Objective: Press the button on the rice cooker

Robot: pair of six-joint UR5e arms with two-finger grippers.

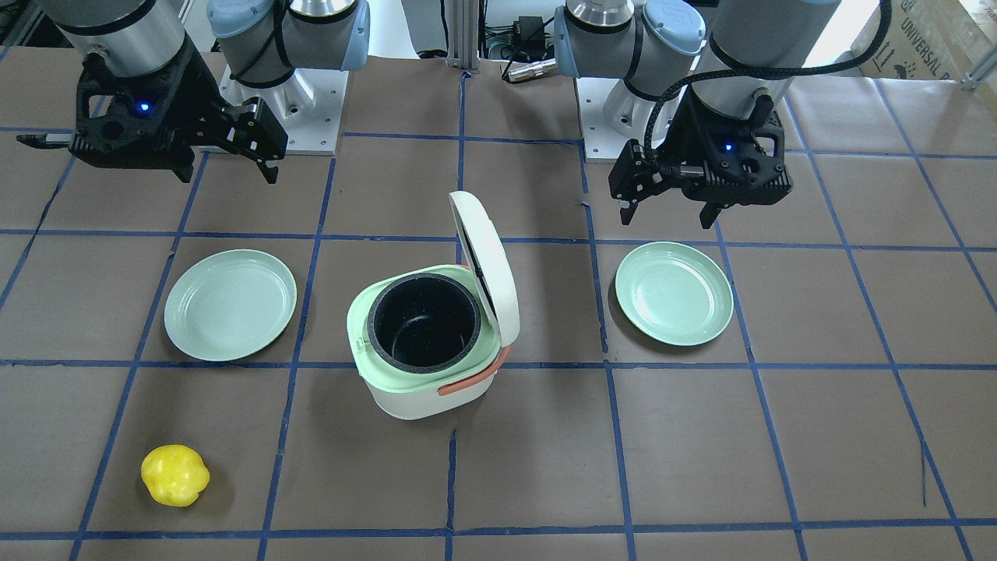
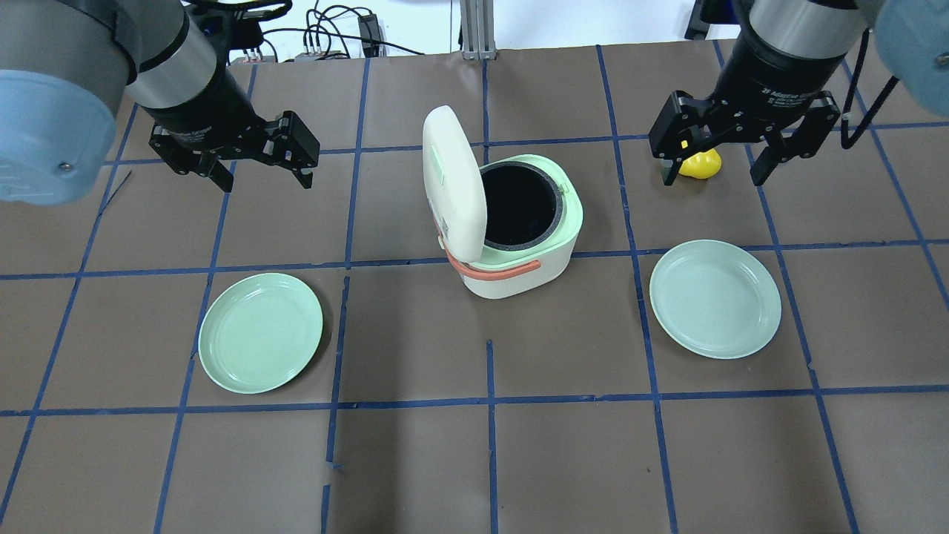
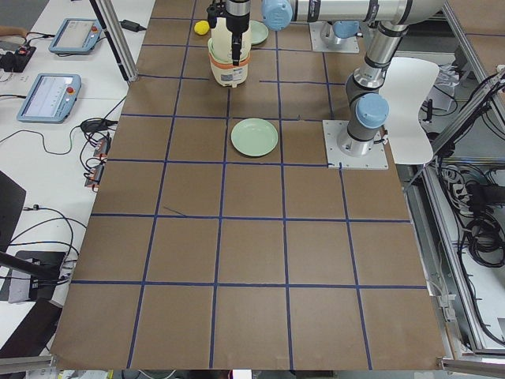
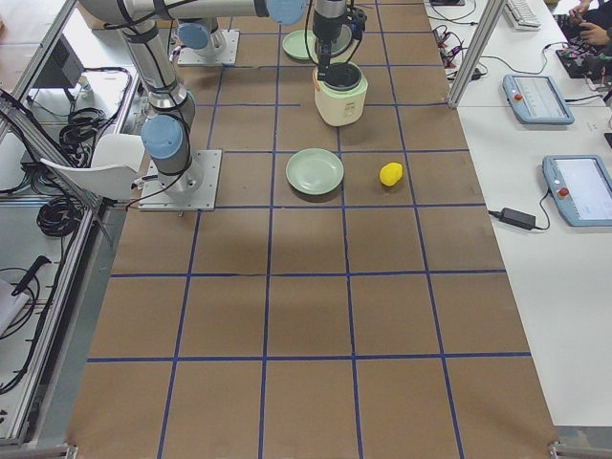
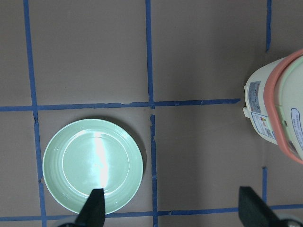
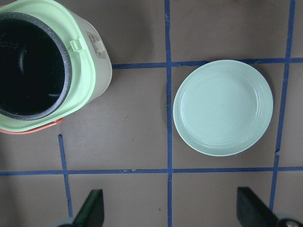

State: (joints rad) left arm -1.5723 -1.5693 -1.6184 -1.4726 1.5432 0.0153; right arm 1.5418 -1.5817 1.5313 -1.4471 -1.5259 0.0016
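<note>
Overhead exterior: the left gripper [image 2: 265, 178] and right gripper [image 2: 713, 178] both hover with fingers spread. Between them, mid-tabletop, stands one white rice cooker [image 2: 519, 256], its lid [image 2: 452, 178] hinged upright, with a black pot [image 2: 519, 204], mint rim [image 2: 571, 222] and orange-red handle [image 2: 504, 273]. Two green plates [image 2: 261, 332] [image 2: 715, 299] flank it nearer the robot's edge. One yellow fruit [image 2: 700, 165] lies nearer the far edge.

Work table [image 2: 415, 460] covered in brown paper, ruled into squares by blue tape lines [image 2: 489, 400]. An aluminium post [image 2: 471, 30] stands at one long edge, with black cables [image 2: 326, 30] lying just beside it. A white bench [image 3: 47, 181] runs along that same side and carries two screen panels [image 3: 49, 96]. On the opposite side stand a white moulded chair [image 3: 414, 103] and cables on the grey floor [image 3: 473, 260]. A cardboard box [image 1: 927, 35] sits near one corner. Lighting even, shadows soft
</note>
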